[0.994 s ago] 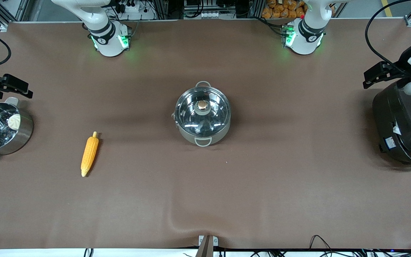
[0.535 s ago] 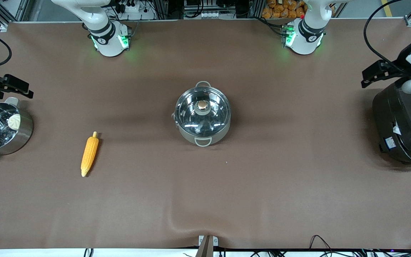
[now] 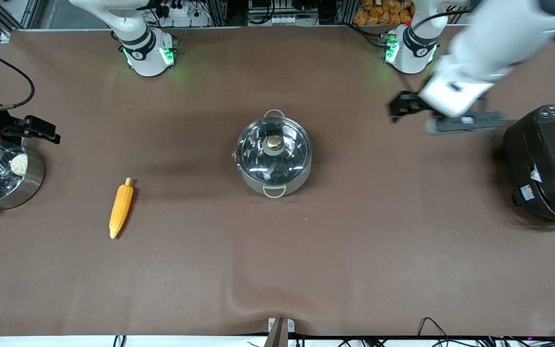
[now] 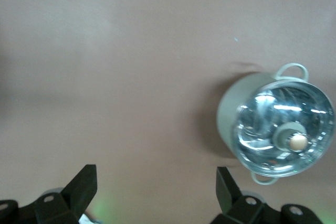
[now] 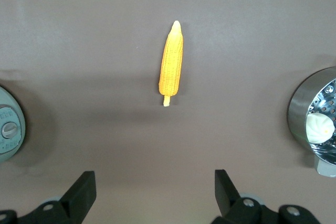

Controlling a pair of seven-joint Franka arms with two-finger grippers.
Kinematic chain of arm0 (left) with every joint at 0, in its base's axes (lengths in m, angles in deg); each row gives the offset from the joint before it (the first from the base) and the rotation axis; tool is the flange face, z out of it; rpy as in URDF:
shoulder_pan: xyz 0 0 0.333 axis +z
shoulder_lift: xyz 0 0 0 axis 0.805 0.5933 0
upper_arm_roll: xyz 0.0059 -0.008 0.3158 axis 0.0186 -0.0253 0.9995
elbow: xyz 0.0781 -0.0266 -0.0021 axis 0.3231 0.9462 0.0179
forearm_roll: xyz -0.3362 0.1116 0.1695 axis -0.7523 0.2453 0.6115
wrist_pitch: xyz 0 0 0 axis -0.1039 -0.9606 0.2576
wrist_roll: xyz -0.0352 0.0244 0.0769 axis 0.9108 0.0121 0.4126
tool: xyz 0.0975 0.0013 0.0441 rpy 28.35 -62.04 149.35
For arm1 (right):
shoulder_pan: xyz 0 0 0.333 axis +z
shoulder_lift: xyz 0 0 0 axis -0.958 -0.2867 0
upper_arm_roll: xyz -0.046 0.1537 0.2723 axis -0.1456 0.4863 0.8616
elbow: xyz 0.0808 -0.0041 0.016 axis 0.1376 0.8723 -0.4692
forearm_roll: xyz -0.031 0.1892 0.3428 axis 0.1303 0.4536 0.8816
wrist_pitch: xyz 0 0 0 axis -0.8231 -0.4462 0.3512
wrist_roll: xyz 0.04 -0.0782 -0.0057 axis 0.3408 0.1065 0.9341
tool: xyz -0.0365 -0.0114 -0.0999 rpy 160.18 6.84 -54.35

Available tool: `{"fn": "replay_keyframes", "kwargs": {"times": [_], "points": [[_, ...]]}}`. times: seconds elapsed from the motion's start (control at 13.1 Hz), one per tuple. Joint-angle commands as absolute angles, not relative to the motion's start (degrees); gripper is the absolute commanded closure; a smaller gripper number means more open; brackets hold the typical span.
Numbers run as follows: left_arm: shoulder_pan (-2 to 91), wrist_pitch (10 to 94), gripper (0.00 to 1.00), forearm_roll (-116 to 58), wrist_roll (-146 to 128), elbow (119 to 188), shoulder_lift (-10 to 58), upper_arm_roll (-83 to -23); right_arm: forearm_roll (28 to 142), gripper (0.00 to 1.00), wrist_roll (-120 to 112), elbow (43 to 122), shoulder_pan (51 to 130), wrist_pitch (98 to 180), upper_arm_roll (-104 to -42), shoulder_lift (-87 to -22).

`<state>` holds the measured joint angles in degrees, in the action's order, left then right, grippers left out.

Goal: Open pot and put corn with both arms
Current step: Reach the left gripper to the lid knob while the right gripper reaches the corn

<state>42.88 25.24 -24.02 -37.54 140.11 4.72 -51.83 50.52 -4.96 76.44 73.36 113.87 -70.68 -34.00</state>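
Note:
The steel pot (image 3: 273, 161) stands mid-table with its glass lid and brass knob (image 3: 272, 141) on. It also shows in the left wrist view (image 4: 281, 124). The corn (image 3: 121, 208) lies on the mat toward the right arm's end, nearer the front camera than the pot, and shows in the right wrist view (image 5: 172, 62). My left gripper (image 3: 399, 107) is in the air over bare mat between the rice cooker and the pot, open and empty (image 4: 155, 187). My right gripper (image 3: 41, 129) hangs over the steamer pot's edge, open and empty (image 5: 154, 187).
A steamer pot (image 3: 32, 185) with a white bun (image 3: 19, 164) stands at the right arm's end of the table. A big black rice cooker (image 3: 547, 164) stands at the left arm's end. The brown mat has a wrinkle at its near edge (image 3: 239, 301).
My left arm has swung from over the rice cooker toward the pot. My right gripper has shifted a little toward the table's middle. Pot and corn have not moved.

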Motion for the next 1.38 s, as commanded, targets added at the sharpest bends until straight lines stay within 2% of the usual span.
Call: {"fn": "replay_keyframes", "kwargs": {"times": [0.0,0.61,0.92,1.15,1.3], "points": [[36.1,29.7,0.00,-23.7,-48.2,137.0,10.7,-51.5,50.5,0.00,-4.4,76.5,74.3,115.4,-70.8,-35.1],[20.8,43.7,0.00,-17.2,-69.1,134.6,24.6,-50.8,51.1,0.00,-5.1,76.5,75.6,124.4,-70.8,-48.1],[17.8,45.8,0.00,-14.3,-73.9,133.8,29.2,-50.8,50.6,0.00,-5.1,76.6,75.3,129.0,-70.8,-54.7],[16.3,47.1,0.00,-14.1,-74.2,133.8,31.2,-50.3,50.3,0.00,-5.2,77.9,74.3,136.3,-71.0,-60.2],[15.9,47.1,0.00,-14.1,-74.2,133.8,31.8,-50.1,50.3,0.00,-5.1,80.7,72.7,140.2,-71.1,-61.4]]}}
